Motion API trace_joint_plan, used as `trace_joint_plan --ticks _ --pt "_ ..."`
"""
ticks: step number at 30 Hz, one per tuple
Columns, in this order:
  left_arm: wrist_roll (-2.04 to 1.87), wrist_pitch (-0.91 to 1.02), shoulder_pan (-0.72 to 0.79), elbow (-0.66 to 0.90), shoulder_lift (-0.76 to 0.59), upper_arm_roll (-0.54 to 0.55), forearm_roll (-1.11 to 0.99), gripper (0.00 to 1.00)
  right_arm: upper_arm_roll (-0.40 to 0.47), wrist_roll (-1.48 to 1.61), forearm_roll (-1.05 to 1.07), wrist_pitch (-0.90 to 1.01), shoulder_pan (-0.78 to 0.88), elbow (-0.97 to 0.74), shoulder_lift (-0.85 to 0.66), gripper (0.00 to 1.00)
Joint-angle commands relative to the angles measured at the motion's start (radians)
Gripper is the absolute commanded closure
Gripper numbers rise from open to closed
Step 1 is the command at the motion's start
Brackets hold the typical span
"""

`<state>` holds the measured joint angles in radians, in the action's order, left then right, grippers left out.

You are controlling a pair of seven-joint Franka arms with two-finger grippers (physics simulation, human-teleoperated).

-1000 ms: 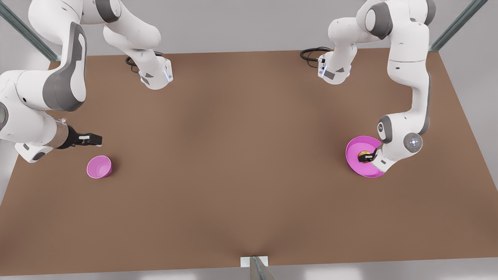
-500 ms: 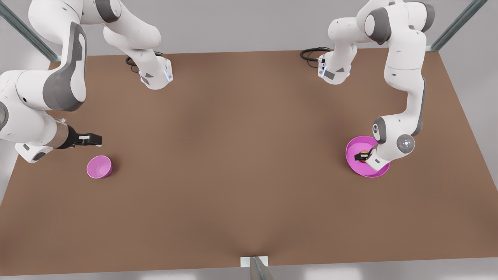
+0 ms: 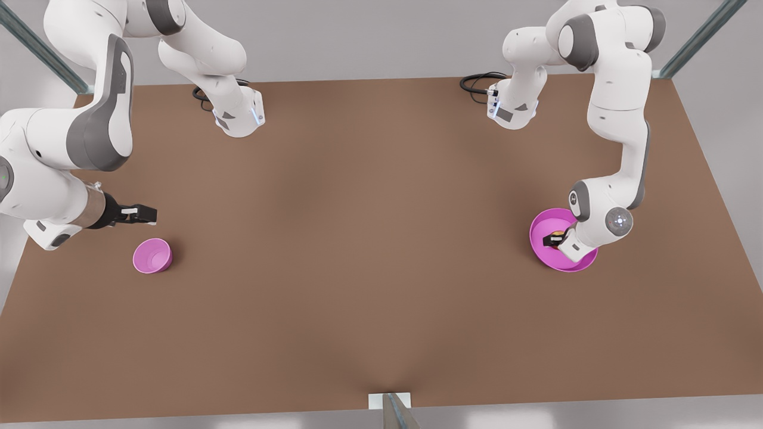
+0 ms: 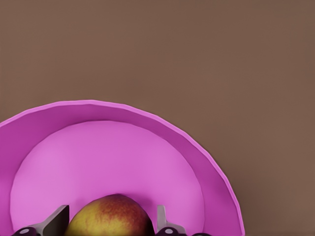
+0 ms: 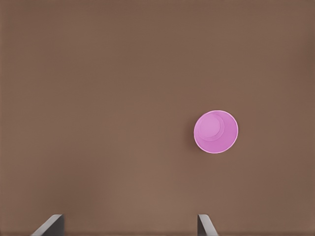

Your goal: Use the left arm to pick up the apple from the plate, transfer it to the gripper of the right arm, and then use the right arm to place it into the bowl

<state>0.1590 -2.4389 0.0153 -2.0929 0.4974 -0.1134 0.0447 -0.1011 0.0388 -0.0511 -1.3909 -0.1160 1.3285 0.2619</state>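
Pink plate (image 3: 545, 250): sits on the brown surface (image 3: 369, 250) at the right middle of the front view; its rim (image 4: 162, 128) arcs across the lower half of the left wrist view.
Apple (image 4: 110, 217): red and yellow, resting inside the plate, at the bottom edge of the left wrist view; a small part shows in the front view (image 3: 558, 233).
Left claw (image 3: 554, 239): lowered into the plate at the right of the front view, fingers apart with one on each side of the apple; grey fingertips (image 4: 54, 221) flank the fruit, and whether they touch it cannot be told.
Right claw (image 3: 142, 213): at the left middle of the front view, held above the surface, fingers spread apart and holding nothing; its arm waits.
Bowl (image 3: 152, 255): small, pink-purple, upright on the surface just below the right claw in the front view; right of centre in the right wrist view (image 5: 215, 132).
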Motion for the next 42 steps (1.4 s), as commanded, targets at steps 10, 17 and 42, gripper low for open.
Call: trace_joint_plan --ticks 10,17,42 --pt "0.01 0.006 0.0 0.001 0.003 0.0 -0.002 0.18 0.0 0.003 0.001 -0.002 -0.001 -0.002 -0.001 0.0" --pt "0.01 0.008 0.002 0.001 0.001 0.0 -0.002 0.21 0.0 0.003 0.001 -0.002 -0.001 -0.002 0.0 0.0" --pt "0.014 0.271 0.023 0.093 -0.14 0.001 0.064 0.26 -0.022 0.398 0.264 -0.137 0.027 -0.024 0.183 0.0"
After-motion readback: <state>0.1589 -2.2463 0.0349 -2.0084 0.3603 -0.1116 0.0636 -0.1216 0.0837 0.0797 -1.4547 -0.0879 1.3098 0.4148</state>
